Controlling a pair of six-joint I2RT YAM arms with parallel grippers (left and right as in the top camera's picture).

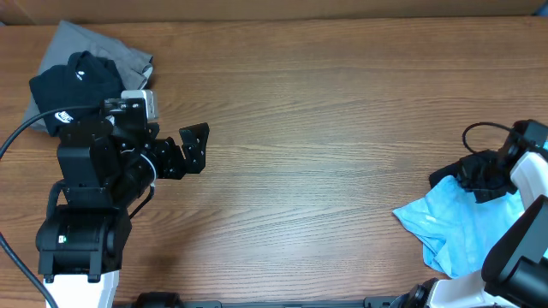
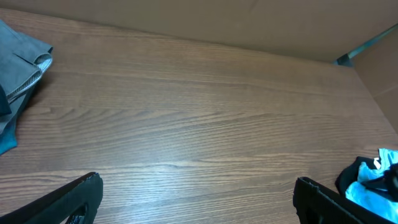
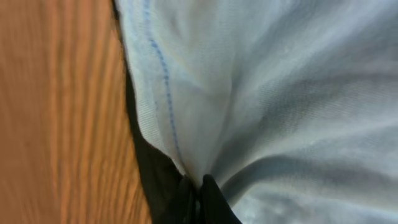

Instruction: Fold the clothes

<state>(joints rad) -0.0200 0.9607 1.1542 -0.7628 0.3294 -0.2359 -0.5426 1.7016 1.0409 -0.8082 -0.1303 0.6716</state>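
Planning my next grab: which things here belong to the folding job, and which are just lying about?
Job: light blue shirt, pinched by right tool; black shirt; grey garment beneath it.
Lying about: cardboard wall.

Overhead looks down, left wrist low across the table [image 2: 205, 112] — right wrist seemingly against cloth [image 3: 298, 93].

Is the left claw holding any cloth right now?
No, the left gripper is open over the bare table, nothing between its fingers.

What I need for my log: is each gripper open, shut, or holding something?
Left gripper: open, empty.
Right gripper: shut on the light blue T-shirt.
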